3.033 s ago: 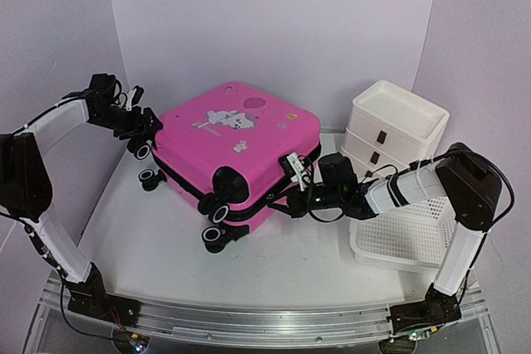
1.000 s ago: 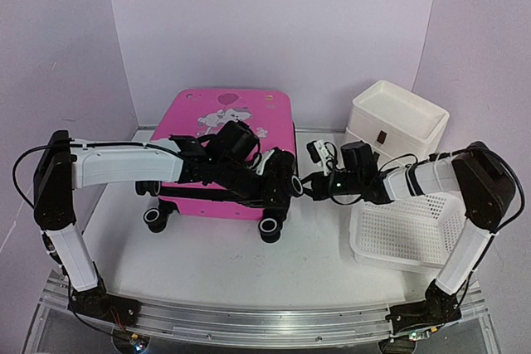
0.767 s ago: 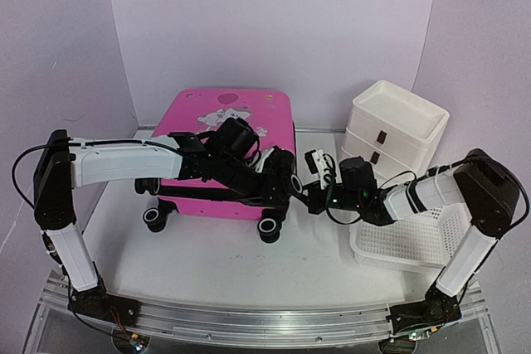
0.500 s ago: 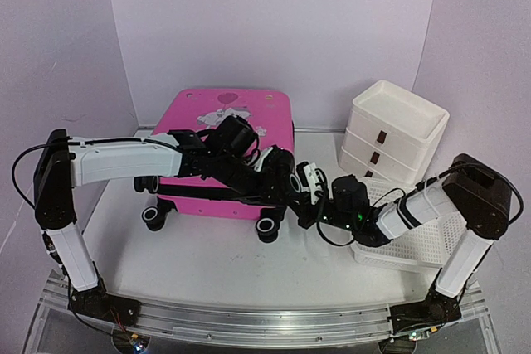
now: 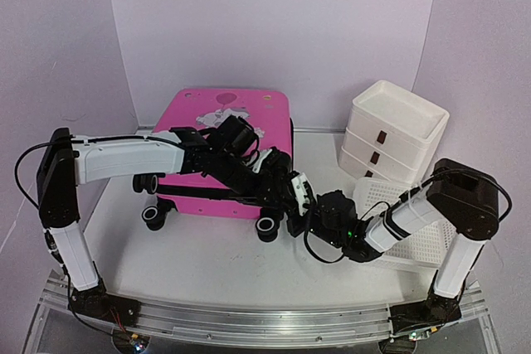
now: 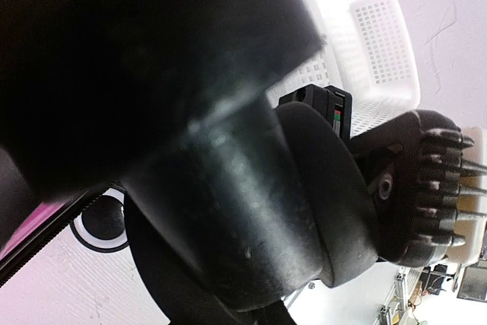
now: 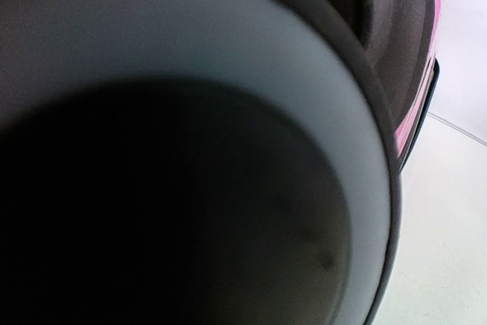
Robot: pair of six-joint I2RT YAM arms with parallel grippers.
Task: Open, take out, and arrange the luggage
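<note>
The pink luggage [image 5: 224, 118] is sitting near the far edge of the desk [image 5: 216, 271], a little left of the middle. Its picture side is facing up and tipping toward the near edge. Its black zip band [image 5: 199, 192] is running left to right along the near side, with the wheels just under it. Both hands are crowding the near right corner of the luggage. The left hand [image 5: 278, 178] is reaching across the front of the zip band and looks to be pressing against that corner. The right hand [image 5: 300, 205] is coming in from the right side of the desk, low down, just beside the right wheel [image 5: 265, 225]. In the right wrist view that wheel [image 7: 152, 211] is filling almost everything, so the hand is pointing at the wheel and not at the zip. The zip band is lying up and to the left of the right hand, so I think the left hand is nearer to it. Both hands are dark and partly hidden, so I cannot tell if either one is gripping or loose. The white basket [image 5: 415, 242] is sitting behind the right arm.
</note>
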